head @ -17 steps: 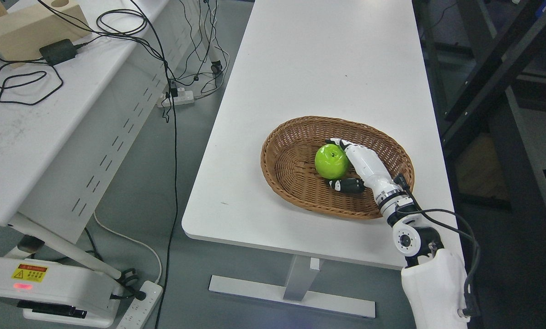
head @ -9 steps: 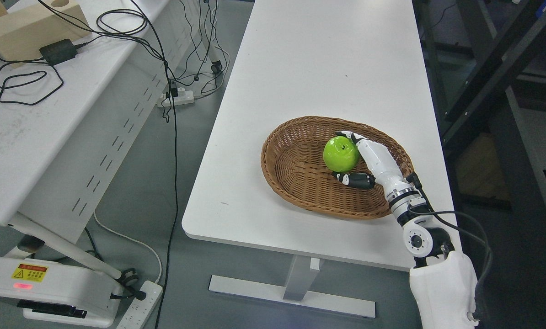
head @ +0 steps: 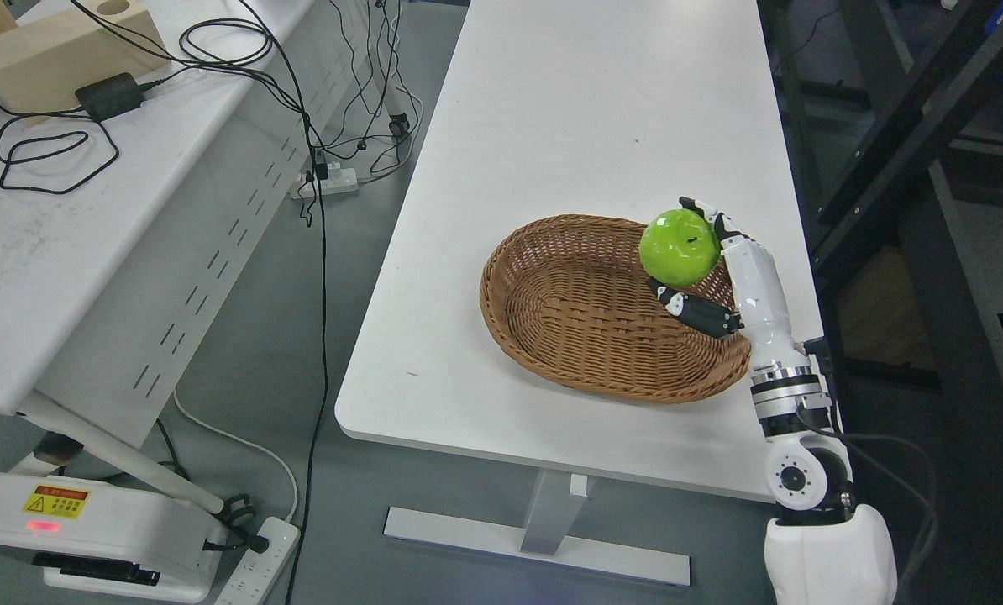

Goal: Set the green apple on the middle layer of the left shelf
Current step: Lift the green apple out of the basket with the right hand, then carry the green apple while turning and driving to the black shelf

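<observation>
The robot's right hand (head: 724,277), fingers clamped around the green apple (head: 680,245), has lifted it clear of the wicker basket (head: 552,336), freeing it for carrying to the shelf.

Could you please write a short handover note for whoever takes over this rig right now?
Right hand: shut on the green apple, held up over the far right rim of the wicker basket on the white table.
Left hand: not in view.
Done: apple grasped and out of the basket.
Left: carry it to the left shelf and set it on the middle layer; that shelf cannot be identified in this view.
</observation>
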Motion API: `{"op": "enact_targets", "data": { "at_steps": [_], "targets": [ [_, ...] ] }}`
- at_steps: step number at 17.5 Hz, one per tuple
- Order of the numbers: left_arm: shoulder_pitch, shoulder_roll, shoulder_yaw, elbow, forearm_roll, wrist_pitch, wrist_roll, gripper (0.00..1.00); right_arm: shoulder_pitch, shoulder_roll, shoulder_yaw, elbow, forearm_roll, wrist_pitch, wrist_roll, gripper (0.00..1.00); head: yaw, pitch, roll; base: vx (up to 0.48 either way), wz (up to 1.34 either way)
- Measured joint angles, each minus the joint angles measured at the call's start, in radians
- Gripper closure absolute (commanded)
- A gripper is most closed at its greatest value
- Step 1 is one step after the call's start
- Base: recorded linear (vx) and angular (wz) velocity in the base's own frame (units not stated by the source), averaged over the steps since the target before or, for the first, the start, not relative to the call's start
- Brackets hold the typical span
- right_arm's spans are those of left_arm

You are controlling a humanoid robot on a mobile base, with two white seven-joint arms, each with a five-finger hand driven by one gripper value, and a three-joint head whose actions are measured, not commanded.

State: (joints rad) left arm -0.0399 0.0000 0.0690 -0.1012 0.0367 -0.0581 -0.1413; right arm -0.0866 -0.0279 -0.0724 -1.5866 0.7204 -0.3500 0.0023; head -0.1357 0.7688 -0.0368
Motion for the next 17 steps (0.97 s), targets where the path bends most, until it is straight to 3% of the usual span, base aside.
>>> {"op": "enact_targets", "data": {
  "at_steps": [17],
  "targets": [
    [0.0,0.0,0.0,0.0,0.0,-0.001,0.0,0.0,0.258,0.023,-0.075,-0.114,-0.157,-0.057,-0.046,1.0,0.0,0.0,0.0,-0.158,-0.01]
  ]
}}
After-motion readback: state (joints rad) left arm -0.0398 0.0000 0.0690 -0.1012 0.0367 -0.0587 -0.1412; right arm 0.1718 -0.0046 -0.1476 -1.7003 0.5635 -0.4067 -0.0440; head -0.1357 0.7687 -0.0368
